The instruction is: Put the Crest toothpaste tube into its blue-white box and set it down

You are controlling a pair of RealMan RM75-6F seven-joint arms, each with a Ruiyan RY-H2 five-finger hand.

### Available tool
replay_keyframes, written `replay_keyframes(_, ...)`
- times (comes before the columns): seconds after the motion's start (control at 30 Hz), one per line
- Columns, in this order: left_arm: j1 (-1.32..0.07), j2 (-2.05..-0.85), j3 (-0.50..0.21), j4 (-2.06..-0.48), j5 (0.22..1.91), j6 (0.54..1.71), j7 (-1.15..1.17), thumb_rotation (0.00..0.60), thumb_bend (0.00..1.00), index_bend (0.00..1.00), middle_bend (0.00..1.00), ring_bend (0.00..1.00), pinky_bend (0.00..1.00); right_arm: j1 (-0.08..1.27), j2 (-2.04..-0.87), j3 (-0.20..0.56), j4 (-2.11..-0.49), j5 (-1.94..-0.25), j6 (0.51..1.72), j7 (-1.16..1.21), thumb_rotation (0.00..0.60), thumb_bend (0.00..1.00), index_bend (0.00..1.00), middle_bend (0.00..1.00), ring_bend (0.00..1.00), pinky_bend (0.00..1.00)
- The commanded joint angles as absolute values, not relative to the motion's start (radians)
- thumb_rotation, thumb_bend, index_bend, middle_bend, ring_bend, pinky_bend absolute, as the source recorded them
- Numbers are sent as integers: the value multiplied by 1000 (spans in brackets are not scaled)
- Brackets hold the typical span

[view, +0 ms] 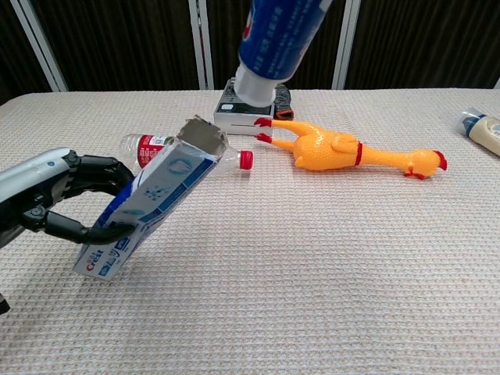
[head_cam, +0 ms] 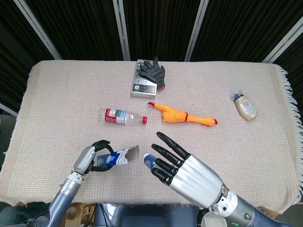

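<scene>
the right hand (head_cam: 189, 172) is showing a broad, smooth silver back plate, with black segmented fingers (head_cam: 166, 141) running out from it. its wrist is tapering into a silver-grey cuff where a small green light is glowing. the left hand (head_cam: 92, 158) is wearing the same silver shell over black fingers (view: 86, 226), and its forearm is showing blue-grey.
</scene>
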State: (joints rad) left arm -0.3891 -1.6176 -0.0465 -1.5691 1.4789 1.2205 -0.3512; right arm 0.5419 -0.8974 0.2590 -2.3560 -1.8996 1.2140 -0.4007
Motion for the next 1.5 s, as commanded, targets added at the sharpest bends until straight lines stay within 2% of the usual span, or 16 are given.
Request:
replay_keyframes(0.03, -399, -1644, -50, -1562, 1487, 1217, -348, 600, 311, 465, 432, 216, 200, 565, -944, 274, -2356, -1869, 1196, -429, 600, 350, 532, 573, 240, 0)
replay_keyframes(0.4, -411, -1662, -55, -1589, 1516, 1234, -324, 600, 311, 466, 432, 216, 200, 568, -1031, 268, -2356, -1807, 1189, -511, 600, 349, 532, 573, 240, 0)
replay_keyframes(1.5, -403, -1655, -41, -1607, 1538, 1261, -339, 600, 311, 465, 434, 216, 200, 568, -1096, 245, -2356, -1775, 1185, -544, 600, 352, 532, 573, 240, 0)
